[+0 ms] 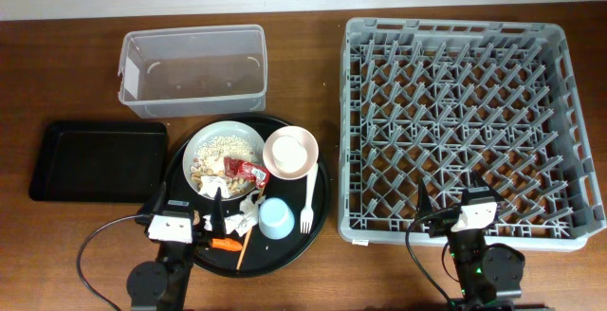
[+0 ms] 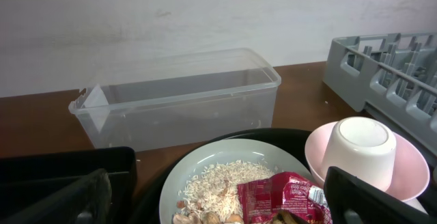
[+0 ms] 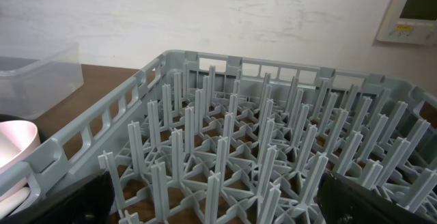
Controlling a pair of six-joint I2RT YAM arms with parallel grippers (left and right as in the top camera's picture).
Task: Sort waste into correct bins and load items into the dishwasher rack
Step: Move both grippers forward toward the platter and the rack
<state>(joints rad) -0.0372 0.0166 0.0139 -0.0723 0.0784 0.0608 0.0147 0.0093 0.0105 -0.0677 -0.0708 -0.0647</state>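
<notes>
The white bowl holds rice grains, brown scraps and the red wrapper, which also shows in the left wrist view. The small white cup sits upside down in the pink bowl. The blue cup, white fork, chopstick, carrot and napkins lie beside them. My left gripper is open and empty over the white bowl's near side. My right gripper is open and empty over the grey rack's front pegs.
All the dishes and waste sit on a large round black tray. The clear tub stands behind it and the shallow black tray lies to its left. A wall panel hangs behind the rack.
</notes>
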